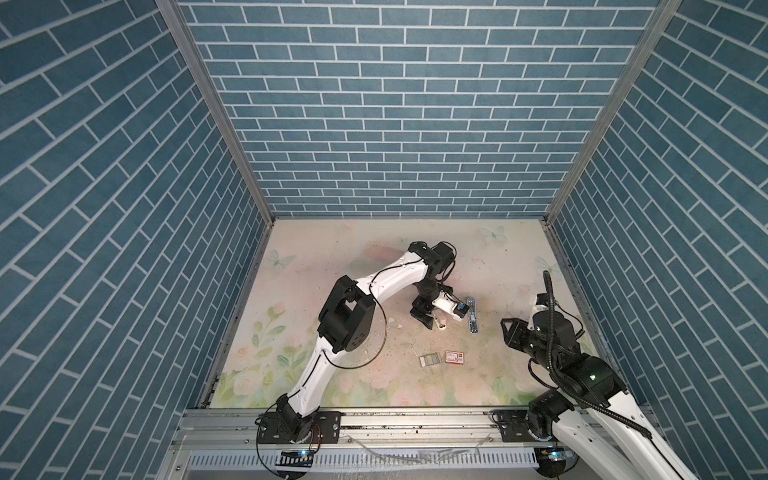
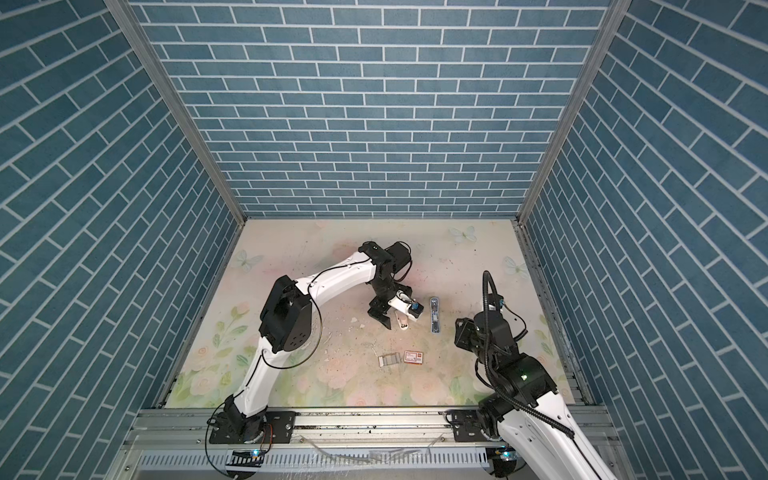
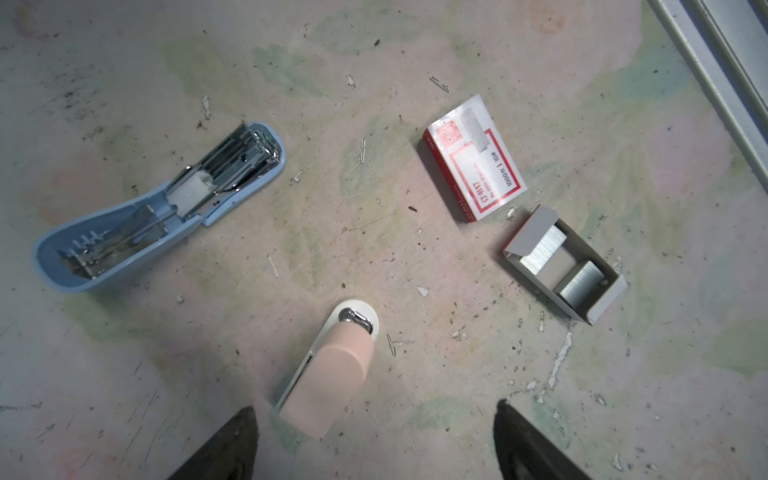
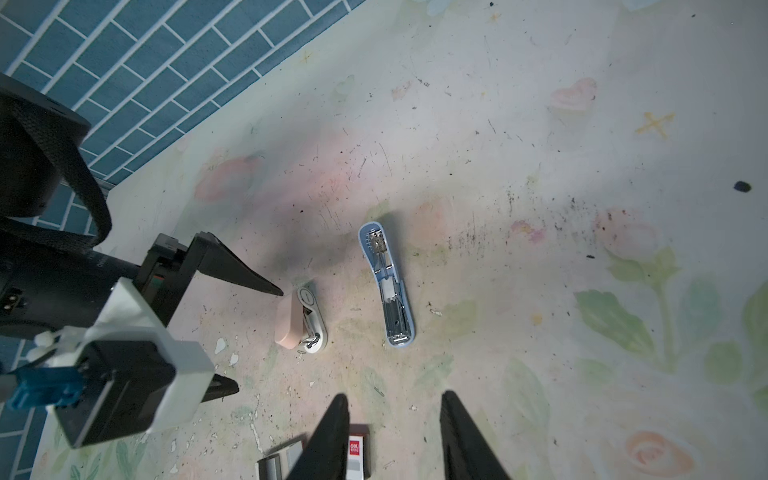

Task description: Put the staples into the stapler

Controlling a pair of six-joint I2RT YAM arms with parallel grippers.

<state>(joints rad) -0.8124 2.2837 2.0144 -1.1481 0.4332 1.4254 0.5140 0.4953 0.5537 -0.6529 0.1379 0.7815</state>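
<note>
A light blue stapler (image 3: 166, 208) lies opened flat on the table, metal magazine facing up, in both top views (image 1: 472, 315) (image 2: 434, 314). A small pink stapler (image 3: 332, 374) lies beside it, its rear end between the spread fingers of my open left gripper (image 3: 376, 409), close to one finger. The staples (image 3: 544, 249) sit as silvery blocks in a grey tray (image 3: 598, 307), next to their red-and-white box (image 3: 473, 158). My right gripper (image 4: 394, 395) hovers open and holds nothing, well to the right of the box (image 4: 358, 451) and short of the blue stapler (image 4: 388, 286).
Loose single staples and paint flecks are scattered over the floral table (image 1: 332, 266). Blue brick walls (image 1: 395, 124) close in three sides, and a metal rail (image 1: 374, 419) runs along the front. The tray (image 1: 430, 360) and box (image 1: 455, 356) lie nearer the front than the staplers.
</note>
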